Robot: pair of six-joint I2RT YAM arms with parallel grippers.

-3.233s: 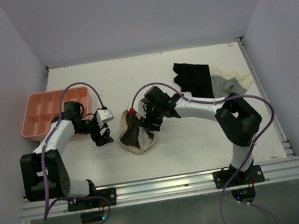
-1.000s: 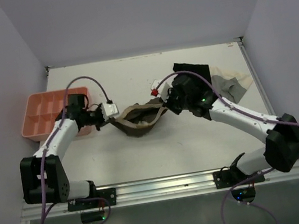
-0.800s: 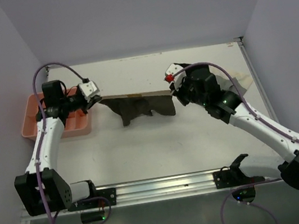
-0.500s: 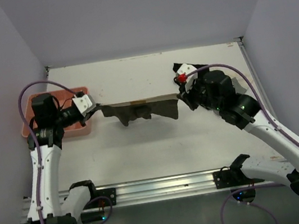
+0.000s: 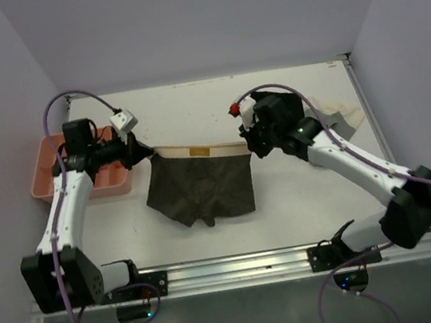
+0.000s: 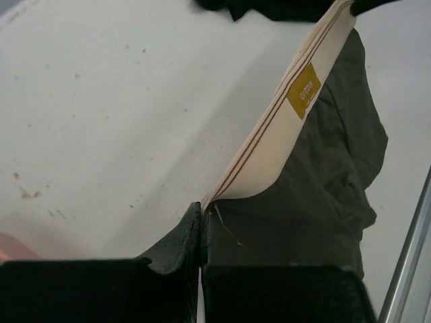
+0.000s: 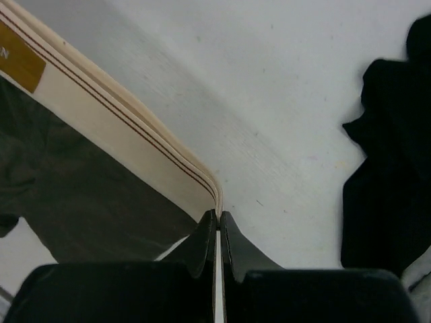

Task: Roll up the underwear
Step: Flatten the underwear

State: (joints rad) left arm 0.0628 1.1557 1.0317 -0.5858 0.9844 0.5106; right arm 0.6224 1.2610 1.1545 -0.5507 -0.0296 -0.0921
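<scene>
You're viewing the underwear (image 5: 201,188) hanging spread over the worktop (image 5: 190,104) centre: dark brown fabric, beige waistband w/ mustard label toward rear edge. L gripper (image 5: 148,149) & R gripper (image 5: 248,150) are clamping its waistband corners.

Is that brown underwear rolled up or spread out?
Spread out. The underwear hangs unfolded, its waistband taut between left pincer and right pincer.

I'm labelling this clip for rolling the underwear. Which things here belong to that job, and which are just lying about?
In the job: underwear; left gripper and right gripper, each shut on one end of its waistband.
Lying about: pink tray; black garment; grey-and-cream garment.
</scene>
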